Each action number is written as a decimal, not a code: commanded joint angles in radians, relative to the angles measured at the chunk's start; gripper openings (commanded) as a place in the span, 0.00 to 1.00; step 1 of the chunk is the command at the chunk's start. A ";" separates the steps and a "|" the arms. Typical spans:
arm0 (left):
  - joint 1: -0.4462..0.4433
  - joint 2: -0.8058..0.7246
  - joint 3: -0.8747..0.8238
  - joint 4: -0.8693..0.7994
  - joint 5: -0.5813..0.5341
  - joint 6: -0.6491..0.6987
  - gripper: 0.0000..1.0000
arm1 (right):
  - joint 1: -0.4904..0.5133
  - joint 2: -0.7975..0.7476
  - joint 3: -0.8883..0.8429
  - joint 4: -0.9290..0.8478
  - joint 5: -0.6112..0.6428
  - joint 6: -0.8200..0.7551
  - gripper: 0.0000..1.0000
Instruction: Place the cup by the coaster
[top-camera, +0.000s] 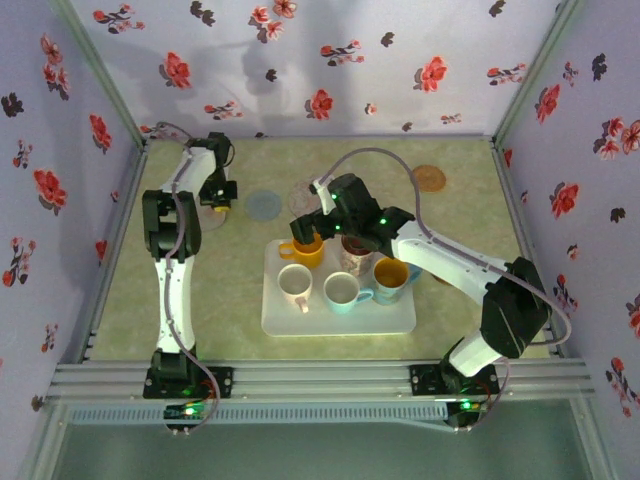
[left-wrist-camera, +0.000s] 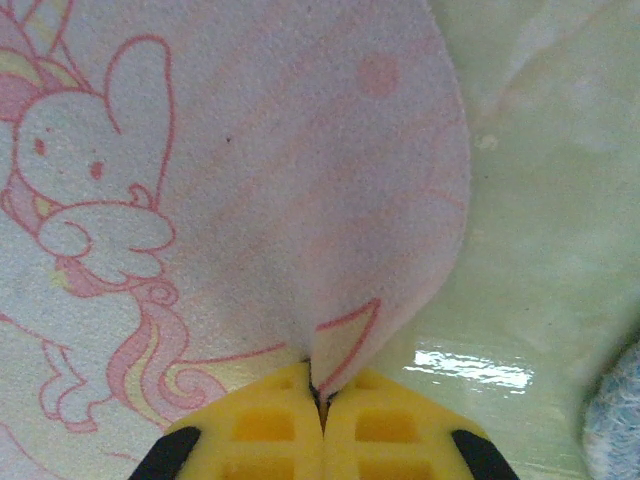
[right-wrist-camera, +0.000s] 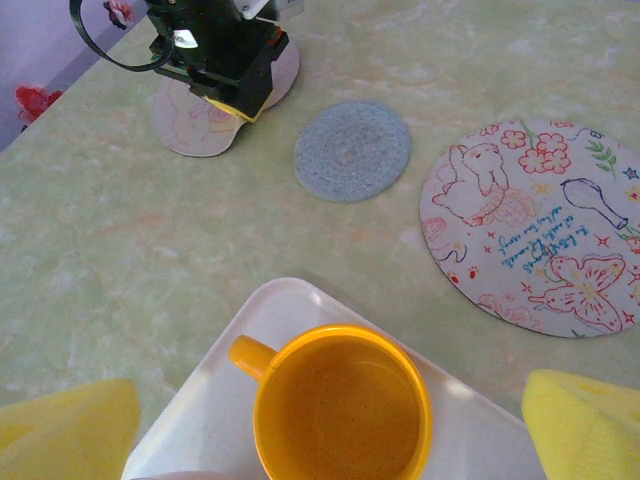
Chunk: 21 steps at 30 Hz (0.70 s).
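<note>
Script in blue on floral coaster (right-wrist-camera: 540, 235), too small to read. Left gripper (left-wrist-camera: 322, 395) clamped on pink coaster (left-wrist-camera: 250, 180) edge. Right gripper (right-wrist-camera: 325, 425) wide apart over orange cup (right-wrist-camera: 340, 415), far left corner of tray (right-wrist-camera: 285, 310).

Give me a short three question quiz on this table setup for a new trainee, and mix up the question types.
1. True or false: the left gripper is shut on the edge of the unicorn coaster.
2. The open right gripper hovers over which cup? A) white B) orange cup C) light blue
3. What does that cup stand on?
Key: 1 true; 2 B; 3 the white tray.
</note>
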 joint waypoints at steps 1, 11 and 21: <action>-0.037 0.024 0.026 -0.025 0.083 0.019 0.00 | -0.008 -0.015 -0.017 0.014 0.023 0.000 0.99; -0.051 0.027 0.037 -0.042 0.085 0.023 0.00 | -0.007 -0.011 -0.020 0.013 0.022 0.000 0.99; -0.051 0.046 0.029 -0.048 0.085 0.009 0.30 | -0.007 -0.029 -0.037 0.010 0.032 -0.002 0.99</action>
